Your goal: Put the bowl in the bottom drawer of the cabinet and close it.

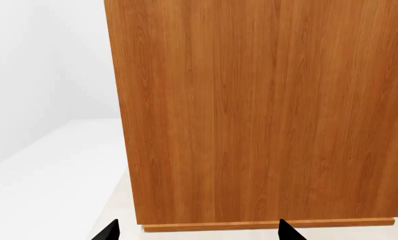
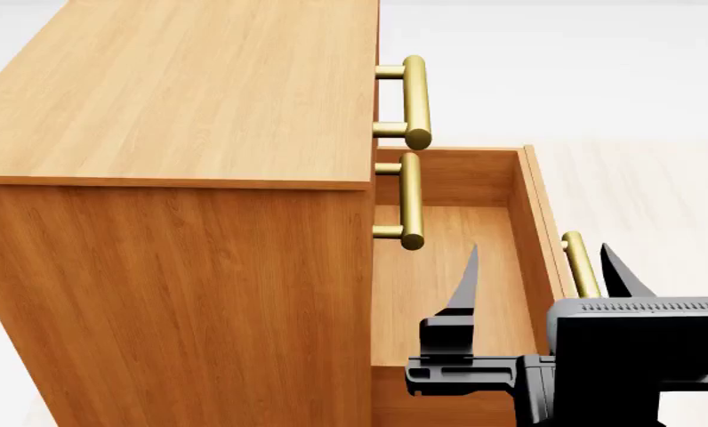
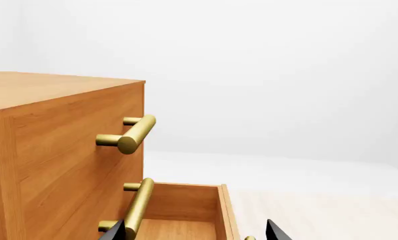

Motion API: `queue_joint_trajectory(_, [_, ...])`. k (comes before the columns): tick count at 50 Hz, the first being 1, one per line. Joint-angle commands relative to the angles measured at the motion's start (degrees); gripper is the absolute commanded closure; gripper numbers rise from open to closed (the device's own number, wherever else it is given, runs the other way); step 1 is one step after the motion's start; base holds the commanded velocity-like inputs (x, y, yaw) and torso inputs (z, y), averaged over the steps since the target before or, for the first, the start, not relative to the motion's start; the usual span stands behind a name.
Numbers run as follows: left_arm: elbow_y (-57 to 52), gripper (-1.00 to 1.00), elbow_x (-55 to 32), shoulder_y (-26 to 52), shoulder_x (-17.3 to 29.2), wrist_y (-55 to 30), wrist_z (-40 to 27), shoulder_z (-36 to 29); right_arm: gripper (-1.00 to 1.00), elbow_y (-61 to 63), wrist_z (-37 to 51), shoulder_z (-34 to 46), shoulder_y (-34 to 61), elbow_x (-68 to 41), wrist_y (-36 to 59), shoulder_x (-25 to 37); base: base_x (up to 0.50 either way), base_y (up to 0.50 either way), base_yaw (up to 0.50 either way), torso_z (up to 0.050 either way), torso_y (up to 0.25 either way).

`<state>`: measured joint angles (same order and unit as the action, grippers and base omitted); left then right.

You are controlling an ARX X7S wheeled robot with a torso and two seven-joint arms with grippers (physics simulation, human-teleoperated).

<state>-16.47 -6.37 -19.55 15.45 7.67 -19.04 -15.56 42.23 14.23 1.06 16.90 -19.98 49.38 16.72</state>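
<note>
The cabinet [image 2: 176, 98] fills the left of the head view, and its side panel [image 1: 266, 110] fills the left wrist view. The bottom drawer [image 2: 538, 222] stands pulled out, and the part of its inside that shows holds nothing. Its brass handle [image 2: 580, 262] sits on the outer front. My right gripper [image 2: 544, 276] hangs open above the drawer's front board, one finger over the inside and one beyond the handle. In the right wrist view that gripper [image 3: 195, 232] looks out over the drawer [image 3: 185, 202]. My left gripper [image 1: 199, 232] is open, facing the cabinet's side near the floor. The bowl is out of view.
The two upper drawers are shut, and their brass handles [image 2: 416, 98] [image 2: 410, 200] stick out over the open drawer. Pale floor [image 2: 651, 187] stretches beyond the drawer's front, and also lies beside the cabinet's base [image 1: 52, 200].
</note>
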Motion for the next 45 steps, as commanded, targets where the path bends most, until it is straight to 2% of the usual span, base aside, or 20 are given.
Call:
queue_joint_trajectory(1, [-0.2, -1.0, -0.3, 0.2, 0.4, -0.2, -0.4, -0.3, -1.0, -6.0, 1.0, 1.1, 4.2, 0.1, 5.6, 0.3, 0.0, 0.0, 0.0, 0.0, 0.0])
queue_joint_trajectory(5, [-0.1, -1.0, -0.5, 0.2, 0.5, -0.1, -0.5, -0.4, -1.0, -9.9, 1.0, 2.2, 6.1, 1.5, 4.0, 0.7, 0.0, 0.0, 0.0, 0.0, 0.0])
queue_joint_trajectory(20, [0.1, -1.0, -0.9, 0.3, 1.0, 0.2, -0.9, -0.8, -1.0, -22.5, 1.1, 3.4, 15.0, 1.5, 9.6, 0.1, 0.0, 0.0, 0.0, 0.0, 0.0])
queue_joint_trajectory(45, [-0.6, -1.0, -0.9, 0.3, 1.6, -0.1, -1.9, -1.7, -1.0, -36.2, -0.6, 4.3, 20.2, 0.9, 11.7, -0.1, 0.0, 0.0, 0.0, 0.0, 0.0])
